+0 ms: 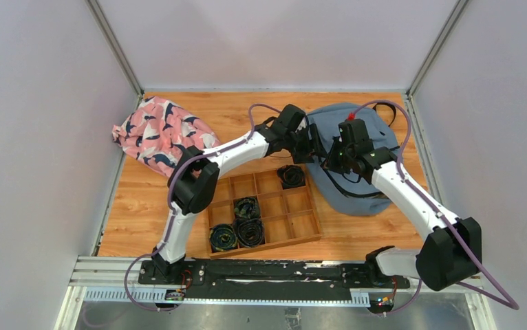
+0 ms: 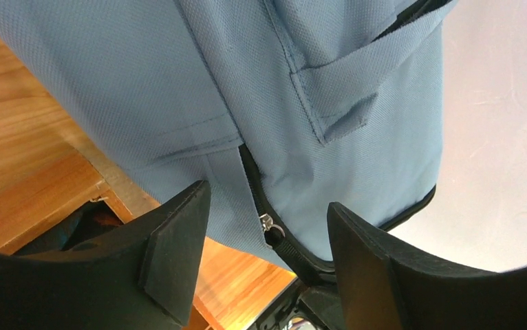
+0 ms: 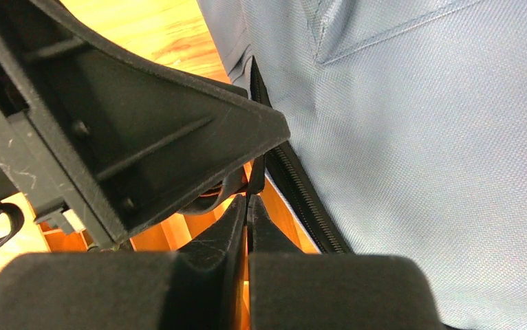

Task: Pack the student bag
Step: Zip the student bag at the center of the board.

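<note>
The slate-blue student bag (image 1: 360, 185) lies at the back right of the table, its left edge beside the wooden tray (image 1: 302, 230). My left gripper (image 1: 314, 146) is at that edge with its jaws open. In the left wrist view the bag (image 2: 212, 82) fills the middle of the frame. Its silver zipper pull (image 2: 267, 223) hangs between the fingers of the left gripper (image 2: 267, 254), touching neither. My right gripper (image 1: 331, 161) is close beside it. In the right wrist view the right gripper (image 3: 248, 199) is shut on a thin black strip (image 3: 255, 124) of the bag's zipper edge, beside the bag (image 3: 419, 137).
The tray holds several dark rolled bundles, one at its back right (image 1: 291, 176) and others at the front left (image 1: 237, 234). A pink cloth with navy and white shapes (image 1: 161, 134) lies at the back left. Grey walls enclose the table.
</note>
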Tool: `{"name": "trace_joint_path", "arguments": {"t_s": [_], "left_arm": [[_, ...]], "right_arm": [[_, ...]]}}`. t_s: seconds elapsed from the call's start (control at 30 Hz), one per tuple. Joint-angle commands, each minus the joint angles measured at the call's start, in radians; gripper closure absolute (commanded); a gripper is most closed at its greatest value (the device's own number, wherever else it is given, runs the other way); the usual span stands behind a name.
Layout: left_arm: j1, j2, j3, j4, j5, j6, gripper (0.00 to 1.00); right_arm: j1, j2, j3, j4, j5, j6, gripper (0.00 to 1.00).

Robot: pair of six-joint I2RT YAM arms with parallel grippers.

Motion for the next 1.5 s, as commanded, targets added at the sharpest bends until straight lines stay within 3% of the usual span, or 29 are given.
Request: {"name": "trace_joint_path", "arguments": {"t_s": [0.0,0.5,0.8,1.27,1.47], "left_arm": [[-0.001,0.026,0.037,0.026,0.004,-0.021,0.34],[-0.001,0.063,0.064,0.059,0.009,-0.055,0.62],[0.011,0.097,0.102,0.058,0.021,-0.051,1.00],[0.132,0.071,0.079,0.061,0.017,-0.019,1.00],[0.195,0.103,0.150,0.013,0.034,0.039,1.00]], "right_arm": [[0.015,-0.037,0.028,0.018,-0.006,-0.012,1.00],[0.018,-0.051,0.019,0.023,-0.020,-0.012,1.00],[0.016,-0.083,-0.010,-0.015,0.025,-0.023,1.00],[-0.013,-0.174,-0.125,-0.059,0.108,-0.006,1.00],[-0.015,-0.207,-0.130,-0.119,0.128,-0.007,1.00]]}}
